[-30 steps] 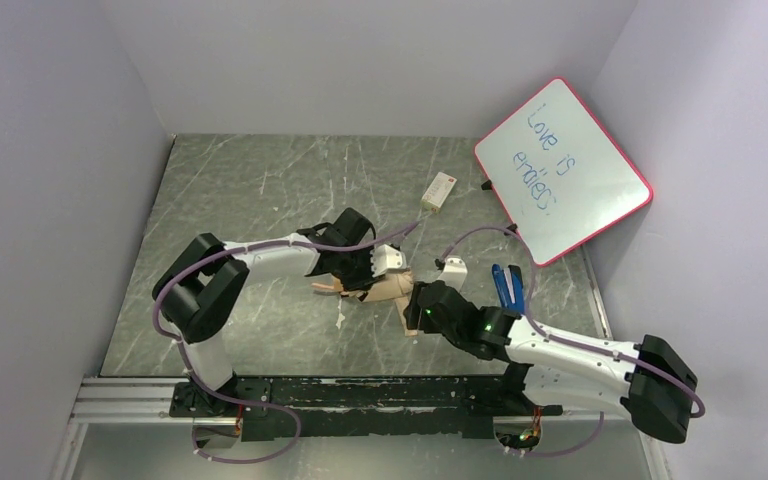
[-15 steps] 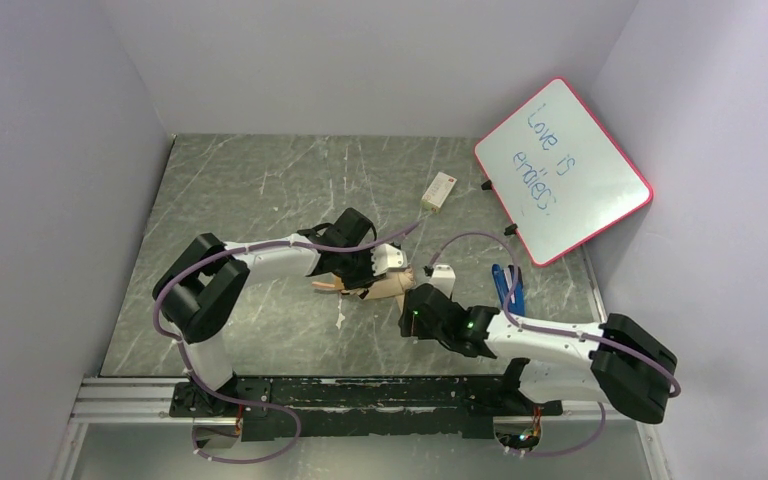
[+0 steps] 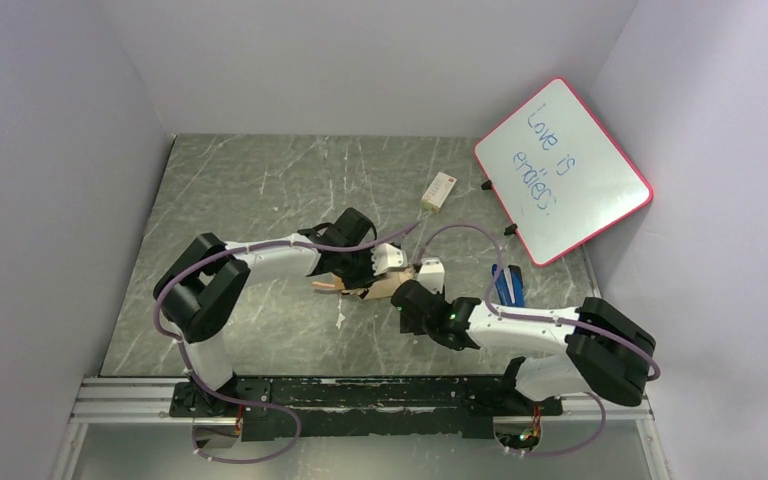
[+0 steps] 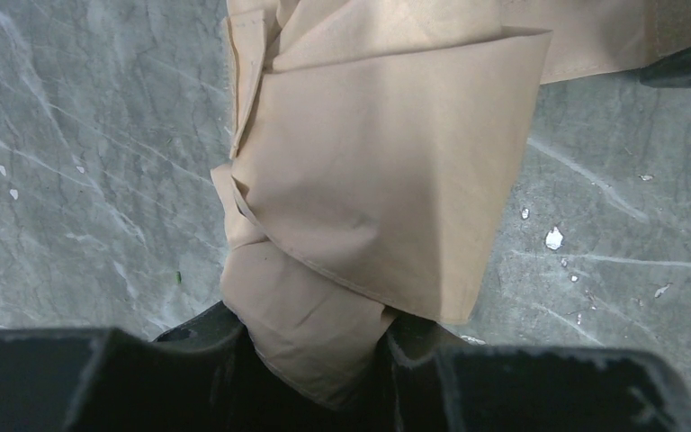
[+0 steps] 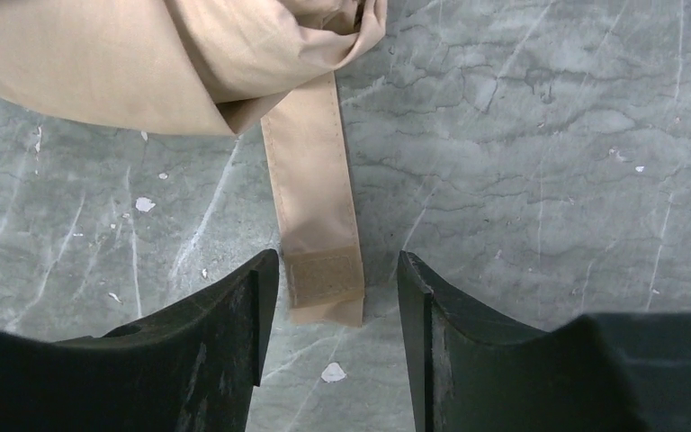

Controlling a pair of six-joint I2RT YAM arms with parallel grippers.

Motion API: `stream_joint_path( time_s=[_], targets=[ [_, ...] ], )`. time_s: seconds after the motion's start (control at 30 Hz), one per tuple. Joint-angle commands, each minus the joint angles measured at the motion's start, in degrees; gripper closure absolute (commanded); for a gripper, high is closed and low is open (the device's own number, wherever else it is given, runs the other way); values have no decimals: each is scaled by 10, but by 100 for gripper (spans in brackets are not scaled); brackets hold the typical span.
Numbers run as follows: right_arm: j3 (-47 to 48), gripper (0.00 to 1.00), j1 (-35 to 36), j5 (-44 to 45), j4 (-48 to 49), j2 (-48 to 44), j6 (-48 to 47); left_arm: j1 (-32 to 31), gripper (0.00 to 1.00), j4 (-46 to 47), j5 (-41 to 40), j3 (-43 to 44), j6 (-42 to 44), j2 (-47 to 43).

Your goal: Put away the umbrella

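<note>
The folded umbrella (image 3: pixel 378 288) lies mid-table, its tan fabric bunched between the two arms, its tan-orange handle end (image 3: pixel 323 286) sticking out left. My left gripper (image 3: pixel 365 278) is shut on the folded tan fabric (image 4: pixel 369 198), which fills the left wrist view. The tan strap (image 5: pixel 315 202) lies flat on the table with its velcro patch (image 5: pixel 324 281) at the near end. My right gripper (image 5: pixel 331 306) is open, its fingers (image 5: pixel 234 310) on either side of the strap end, just above the table. In the top view the right gripper (image 3: pixel 407 297) sits against the umbrella's right end.
A pink-framed whiteboard (image 3: pixel 563 170) leans at the back right wall. A small blue stapler-like object (image 3: pixel 507 284) lies just beyond the right forearm. A small white box (image 3: pixel 439 190) lies toward the back. Grey walls close in three sides of the marbled table (image 3: pixel 260 190).
My right arm has lowered its open gripper to the umbrella's strap end. The left gripper and umbrella have stayed in place.
</note>
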Motion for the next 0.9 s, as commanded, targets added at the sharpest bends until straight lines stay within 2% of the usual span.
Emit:
stream_joint_path(
  time_s=[0.0,0.23,0.33,0.63,0.7,0.8,0.87],
  targets=[
    [-6,46,16,-6,-26,29,-6,2,95,-22,-54,4,-14,39],
    [-1,45,35,8,-20,56,-8,4,95,-29,-54,14,-26,53],
    [5,49,39,27,-38,75,-2,6,95,-30,-51,14,-24,51],
    [21,73,40,54,-89,109,33,6,95,-29,-50,15,-22,50],
    [22,80,40,55,-90,108,31,7,95,-29,-53,15,-24,51],
    [21,97,41,54,-85,97,22,7,95,-25,-55,17,-31,52],
    [21,100,41,49,-80,87,15,9,95,-18,-55,15,-38,52]
  ],
)
